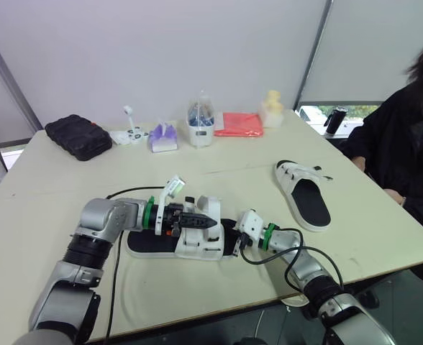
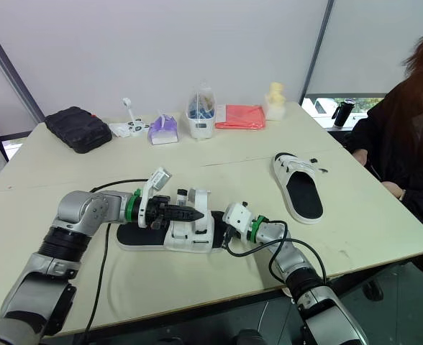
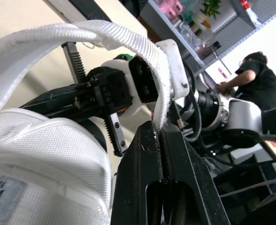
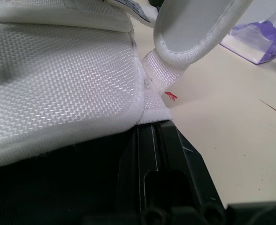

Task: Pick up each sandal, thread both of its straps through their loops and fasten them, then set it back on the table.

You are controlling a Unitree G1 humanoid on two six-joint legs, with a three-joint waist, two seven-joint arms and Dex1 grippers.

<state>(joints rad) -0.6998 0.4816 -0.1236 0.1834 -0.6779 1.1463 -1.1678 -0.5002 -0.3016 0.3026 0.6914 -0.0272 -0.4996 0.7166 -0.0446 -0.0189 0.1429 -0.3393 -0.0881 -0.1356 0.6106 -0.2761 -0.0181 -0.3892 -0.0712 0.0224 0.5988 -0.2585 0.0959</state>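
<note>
One sandal (image 1: 197, 248) lies on the worktop (image 1: 46, 215) at the lower centre of the frame, between the two arms. The left jaws are closed on its white strap (image 3: 162, 89), which arches above the upper. The right jaws are closed at the sandal's end, tips against its white woven edge; I cannot tell whether they pinch it. The second sandal (image 1: 303, 194) lies well apart at centre right, near a seated person (image 1: 402, 144).
</note>
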